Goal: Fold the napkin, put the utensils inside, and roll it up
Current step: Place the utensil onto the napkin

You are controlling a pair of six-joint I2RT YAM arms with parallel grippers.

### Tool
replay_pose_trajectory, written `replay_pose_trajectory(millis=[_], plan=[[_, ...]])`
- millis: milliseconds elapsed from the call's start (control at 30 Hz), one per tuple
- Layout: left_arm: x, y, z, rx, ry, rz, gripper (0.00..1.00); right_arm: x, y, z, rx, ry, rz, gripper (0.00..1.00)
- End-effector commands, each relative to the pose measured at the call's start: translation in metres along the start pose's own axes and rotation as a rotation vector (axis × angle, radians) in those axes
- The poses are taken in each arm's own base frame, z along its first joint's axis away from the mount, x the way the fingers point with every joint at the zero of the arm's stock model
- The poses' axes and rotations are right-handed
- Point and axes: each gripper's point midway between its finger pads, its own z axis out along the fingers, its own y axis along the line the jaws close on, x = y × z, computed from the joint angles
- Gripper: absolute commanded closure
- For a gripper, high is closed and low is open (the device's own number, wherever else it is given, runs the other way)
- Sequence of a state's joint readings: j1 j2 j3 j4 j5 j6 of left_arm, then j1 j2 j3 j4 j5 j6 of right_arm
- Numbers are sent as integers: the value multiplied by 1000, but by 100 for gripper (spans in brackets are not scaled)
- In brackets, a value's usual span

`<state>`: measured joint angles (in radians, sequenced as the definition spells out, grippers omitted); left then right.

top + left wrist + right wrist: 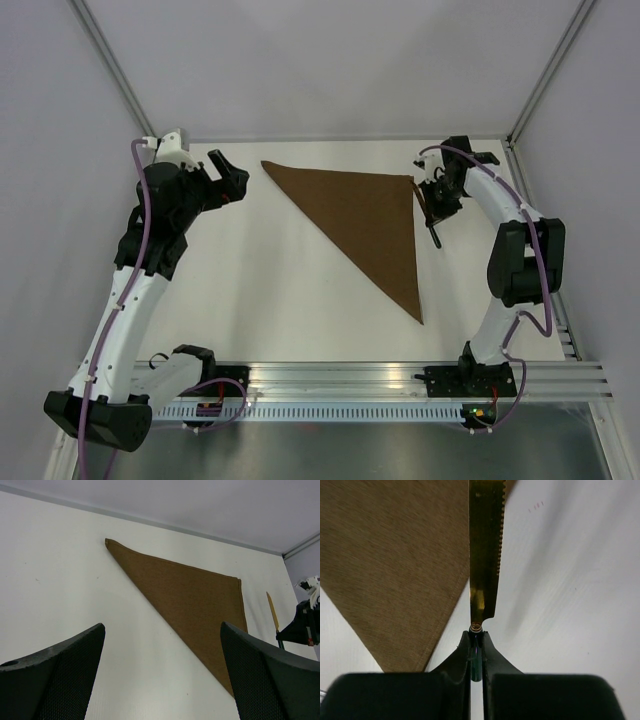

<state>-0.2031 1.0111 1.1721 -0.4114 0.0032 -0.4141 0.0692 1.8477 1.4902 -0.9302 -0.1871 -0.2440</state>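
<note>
The right gripper [476,639] pinches the slim yellow-bladed, dark-handled knife [484,555] just right of the dark-brown triangular cloth napkin [368,222]; the left gripper [228,180], left of it, gapes wide.

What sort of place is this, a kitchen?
Likely a robotics lab bench, not a kitchen: a left arm and right arm bolted to an aluminium rail, plain white panels around the table, and just a folded napkin and serrated knife.

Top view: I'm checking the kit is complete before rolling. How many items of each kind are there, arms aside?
Napkin, brown, folded into a triangle: 1
Knife, yellow serrated blade, held in the right claw: 1
Total: 2
</note>
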Motion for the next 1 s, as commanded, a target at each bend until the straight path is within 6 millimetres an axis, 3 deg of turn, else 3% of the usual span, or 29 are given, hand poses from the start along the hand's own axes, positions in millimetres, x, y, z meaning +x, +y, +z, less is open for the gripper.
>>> replay_pose_trajectory(millis=[0, 133, 233, 467, 700, 967], plan=[[-26, -14, -5, 45, -64, -12, 0, -19, 33, -14, -55, 7, -45, 100], [-24, -13, -5, 39, -59, -19, 0, -47, 78, -7, -128, -1, -98, 100], [-24, -12, -6, 30, -53, -17, 0, -59, 123, 9, -170, 8, -167, 100], [-24, -11, -12, 21, -48, -14, 0, -73, 179, 47, -236, 58, -217, 100], [-26, -5, -13, -11, -52, -7, 0, -69, 199, 72, -264, 94, -242, 99], [-21, -4, -9, -15, -37, -12, 0, -65, 205, 93, -258, 127, -231, 100]])
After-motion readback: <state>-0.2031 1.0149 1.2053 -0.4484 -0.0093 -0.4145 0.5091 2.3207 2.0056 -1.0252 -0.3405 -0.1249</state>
